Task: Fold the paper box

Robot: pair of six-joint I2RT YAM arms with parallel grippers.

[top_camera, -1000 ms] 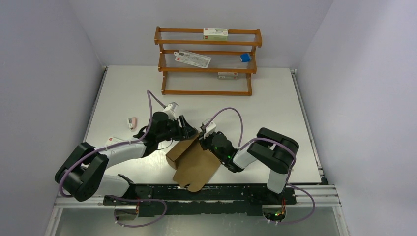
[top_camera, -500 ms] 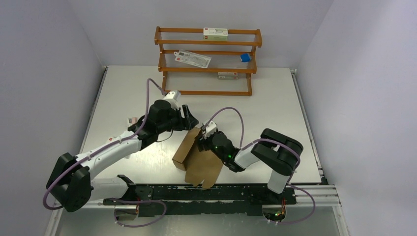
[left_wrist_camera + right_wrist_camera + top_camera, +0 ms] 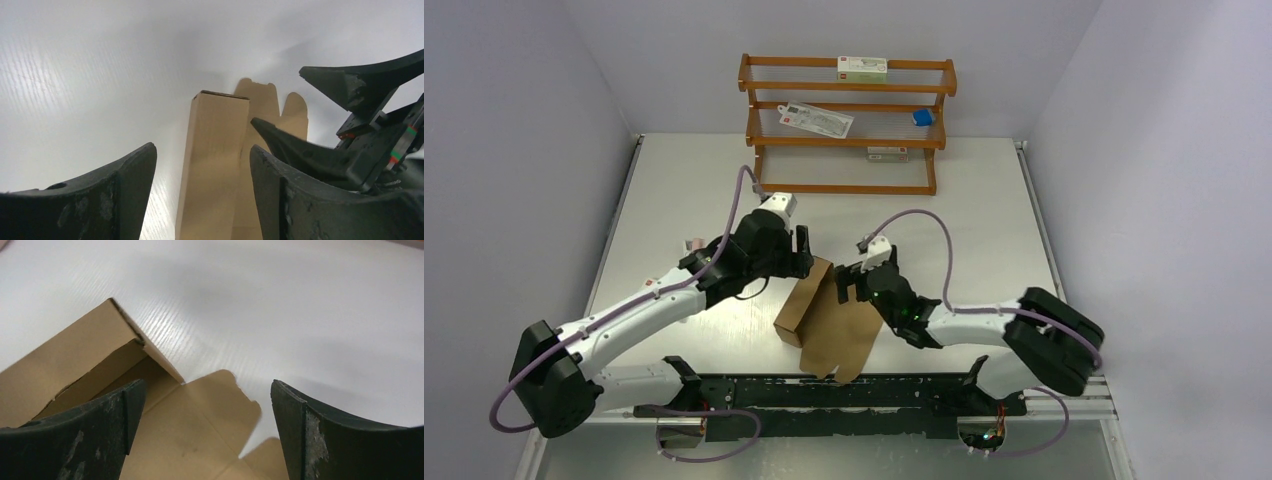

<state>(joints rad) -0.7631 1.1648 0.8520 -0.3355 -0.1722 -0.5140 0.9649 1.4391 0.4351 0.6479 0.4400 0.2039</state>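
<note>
- My right claw (image 3: 852, 284) is spread wide and pinches nothing. A second ago it was nearly pressed together at the far edge of the paper box (image 3: 824, 322); it has since let go and backed off a little to the right.
- From its own wrist, the right claw (image 3: 205, 390) hangs over the box (image 3: 75, 365) with both fingers apart. The raised corner sits at my left finger and the flat tabbed panel lies under the gap.
- My left claw (image 3: 801, 250) is also spread and empty. It has pulled back from the box toward the far side, and it sits just beside the box's far end.
- Through the left claw (image 3: 200, 150) I see the box (image 3: 215, 150) beyond the fingers, not between them, with my right claw's fingers close on the right.
- The box lies on the table (image 3: 984, 200) between my two claws, near the front edge. It turned a little while I held it and has stayed put since I released it.
- One long side now stands up as a folded wall on the left. The broad panel and its rounded tabs lie flat, pointing toward my bases.
- I judge one fold to be set and holding unaided. The flat panel and tabs are not yet closed, so I need a fresh grip on them next.
</note>
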